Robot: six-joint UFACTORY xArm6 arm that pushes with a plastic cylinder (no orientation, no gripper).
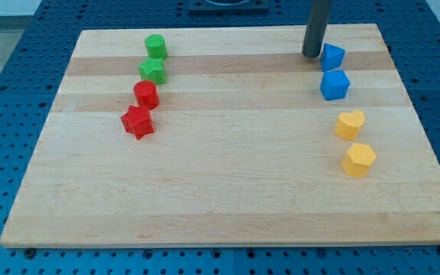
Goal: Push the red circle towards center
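Observation:
The red circle (pixel 146 94) is a round red block on the left part of the wooden board (pixel 228 183). A red star-shaped block (pixel 137 122) touches it just below, toward the view's bottom. A green star-shaped block (pixel 153 71) sits right above the red circle, and a green round block (pixel 156 46) is above that. My tip (pixel 312 54) is near the board's top right edge, right beside the left side of a blue block (pixel 332 56). The tip is far to the right of the red circle.
A blue cube (pixel 334 85) sits below the upper blue block. A yellow heart-shaped block (pixel 350 124) and a yellow hexagonal block (pixel 359 160) lie further down on the right. A blue perforated table surrounds the board.

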